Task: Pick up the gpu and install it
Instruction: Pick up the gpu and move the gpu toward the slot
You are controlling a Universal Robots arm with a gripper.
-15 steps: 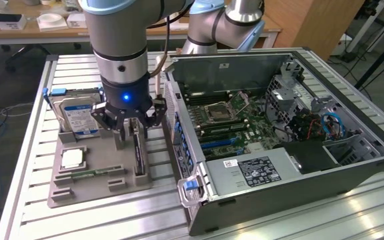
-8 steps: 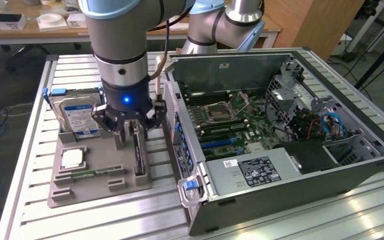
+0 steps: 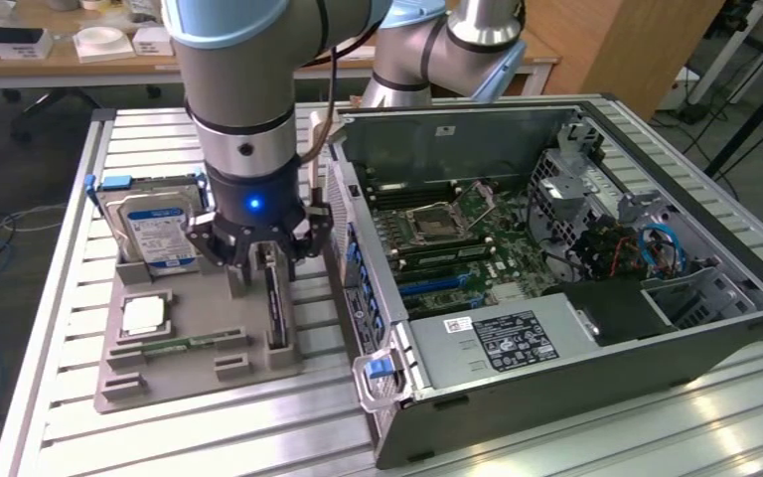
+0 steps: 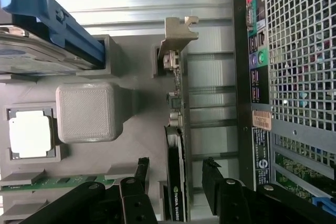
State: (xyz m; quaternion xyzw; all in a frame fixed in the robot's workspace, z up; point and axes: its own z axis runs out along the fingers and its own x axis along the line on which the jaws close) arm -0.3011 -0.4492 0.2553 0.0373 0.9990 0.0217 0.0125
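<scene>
Found gripper [image 4: 176, 174] released, straddling upright gpu [image 4: 175, 129]; probably needed squaring along gpu, clear of bracket [image 4: 178, 32], before any clench.

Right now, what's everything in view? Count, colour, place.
gpu: 1, dark with a pale bracket, on edge in the fixture tray
hard drive: 1, silver, blue-white label, blue carrier, upright at the tray's far end
processor chip: 1, pale, flat in a tray pocket
memory stick: 1, green, on edge in the tray
fixture tray: 1, grey, on the table, to the exterior view's left of the case
computer case: 1, dark, side open, at the exterior view's right
table: 1, slatted aluminium, under everything
arm: 1, silver and pale blue, above the tray
gripper: 1, black, open, astride the gpu with gaps on both sides
</scene>
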